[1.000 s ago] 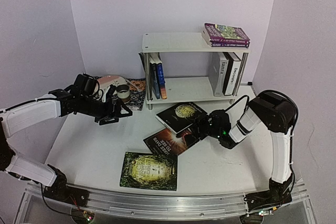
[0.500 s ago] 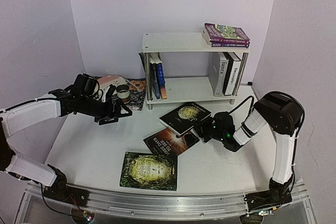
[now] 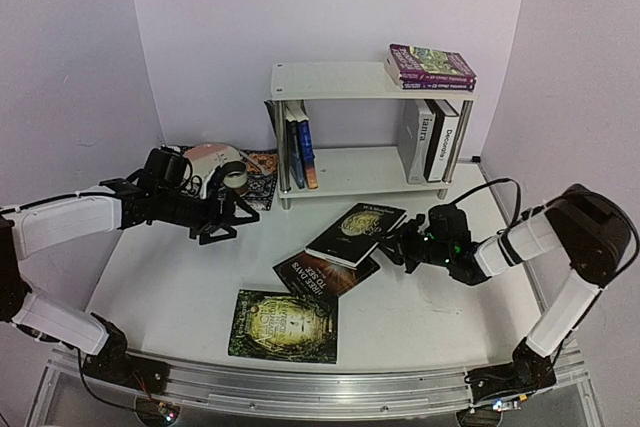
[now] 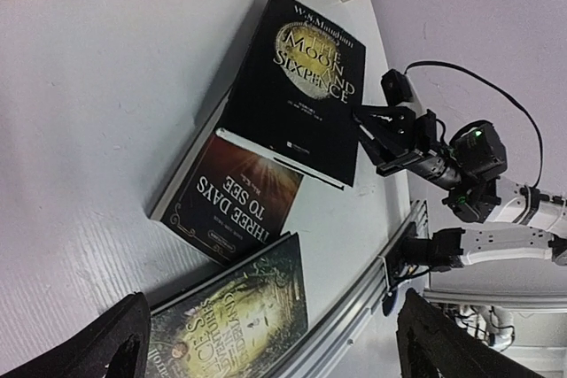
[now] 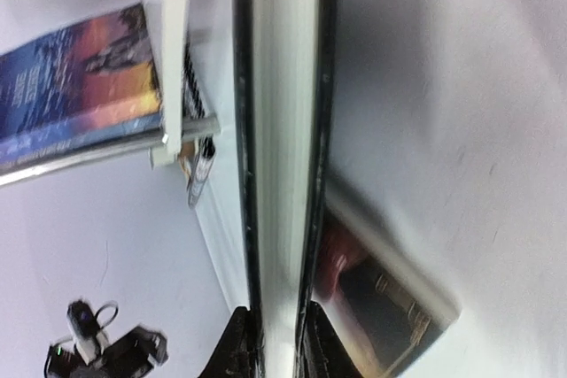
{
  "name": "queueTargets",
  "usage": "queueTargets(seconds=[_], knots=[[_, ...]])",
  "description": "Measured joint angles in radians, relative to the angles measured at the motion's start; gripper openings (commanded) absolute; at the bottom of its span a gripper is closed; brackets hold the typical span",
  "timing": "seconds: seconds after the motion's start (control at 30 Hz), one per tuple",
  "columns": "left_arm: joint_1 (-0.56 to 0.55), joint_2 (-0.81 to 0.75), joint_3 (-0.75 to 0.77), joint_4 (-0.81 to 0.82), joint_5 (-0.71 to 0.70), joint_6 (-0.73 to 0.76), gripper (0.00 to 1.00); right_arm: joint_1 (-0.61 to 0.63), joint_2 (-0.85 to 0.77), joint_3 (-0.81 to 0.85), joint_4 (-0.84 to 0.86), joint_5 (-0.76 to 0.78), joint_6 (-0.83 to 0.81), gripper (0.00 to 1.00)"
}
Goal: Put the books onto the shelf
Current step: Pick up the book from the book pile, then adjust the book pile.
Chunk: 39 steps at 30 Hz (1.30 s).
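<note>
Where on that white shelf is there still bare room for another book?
The top tier is bare left of the purple paperbacks. The lower tier has a gap between the blue books and the white and black books. On the table, three loose books crowd the middle.

Shelf (image 3: 330, 82), lower tier: open gap in the middle, between upright blue books (image 3: 298, 152) at left and white and black pair (image 3: 430, 142) at right. Top tier: left half bare, purple paperbacks (image 3: 430, 67) stacked at right. Black book (image 3: 355, 232), pinched by right gripper (image 3: 400, 245), lies before the gap.
</note>
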Motion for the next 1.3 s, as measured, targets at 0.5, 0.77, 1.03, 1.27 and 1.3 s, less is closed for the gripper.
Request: queueTargets(seconds=[0.5,0.77,1.03,1.27,1.3], knots=[[-0.09,0.115,-0.061,0.361,0.149,-0.186,0.99,0.026,-0.584,0.187,-0.865,-0.129,-0.453,0.0],[-0.265,0.285,-0.077,0.513,0.11,-0.282,0.84,0.026,-0.511,0.191,-1.008,-0.155,-0.5,0.0],[-0.301,0.392,-0.063,0.545,0.032,-0.268,0.54,0.029,-0.414,0.255,-1.116,-0.194,-0.549,0.11],[-0.34,0.543,0.027,0.525,0.003,-0.25,0.44,0.034,-0.399,0.274,-1.118,-0.218,-0.569,0.28],[-0.345,0.556,0.035,0.523,-0.001,-0.249,0.43,0.036,-0.399,0.278,-1.119,-0.226,-0.571,0.31]])
